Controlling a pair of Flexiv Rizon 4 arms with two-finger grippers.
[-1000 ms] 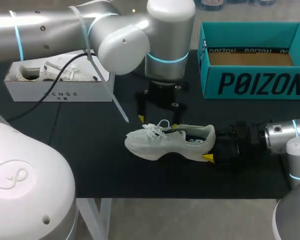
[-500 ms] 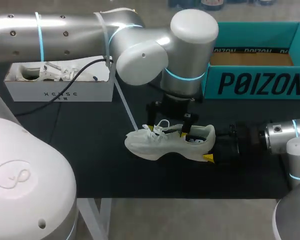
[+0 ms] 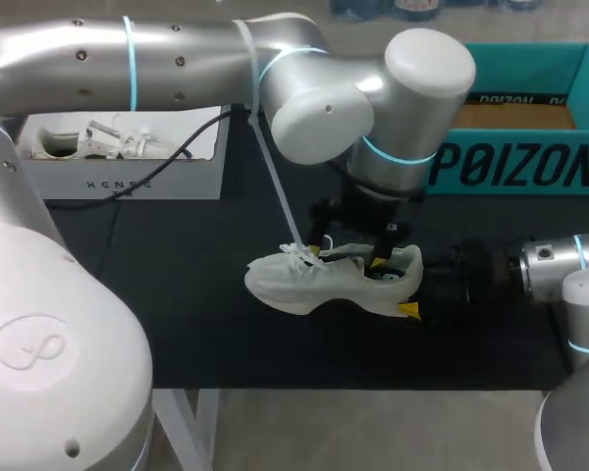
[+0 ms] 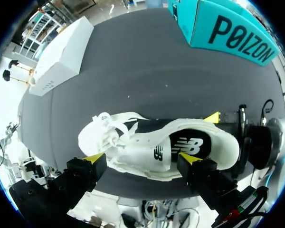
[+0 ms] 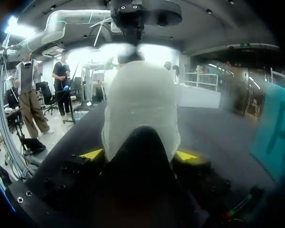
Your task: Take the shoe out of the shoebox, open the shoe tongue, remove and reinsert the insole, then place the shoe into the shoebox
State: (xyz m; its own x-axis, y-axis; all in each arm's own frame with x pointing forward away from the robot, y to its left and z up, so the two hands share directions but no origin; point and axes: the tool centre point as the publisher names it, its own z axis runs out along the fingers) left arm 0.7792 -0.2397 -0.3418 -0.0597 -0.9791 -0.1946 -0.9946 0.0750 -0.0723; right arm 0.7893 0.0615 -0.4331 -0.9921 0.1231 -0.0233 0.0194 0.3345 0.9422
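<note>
A white mesh sneaker (image 3: 314, 285) stands upright on its sole near the middle of the black counter (image 3: 177, 314), outside the teal cardboard shoebox (image 3: 515, 162). Its toe points to my left and its heel to my right. The shoebox sits open-topped at the back of the counter on my right, well apart from the sneaker.

The right hand (image 3: 412, 287) comes in low from the right and holds the sneaker by the heel. In the right wrist view the heel fills the space between its 2 yellow tips and presses against both, 1 on each side.

The left hand (image 3: 346, 252) hangs over the sneaker from above, and its 2 fingers stand wide apart. In the left wrist view 1 yellow tip (image 4: 92, 157) sits by the loose white laces (image 4: 107, 128) and the other by the dark insole (image 4: 192, 145) showing in the shoe's mouth. Whether either tip touches the sneaker I cannot tell.

At the back left of the counter lies a white rectangular box (image 3: 128, 182) with another pale shoe (image 3: 88, 142) inside it.
</note>
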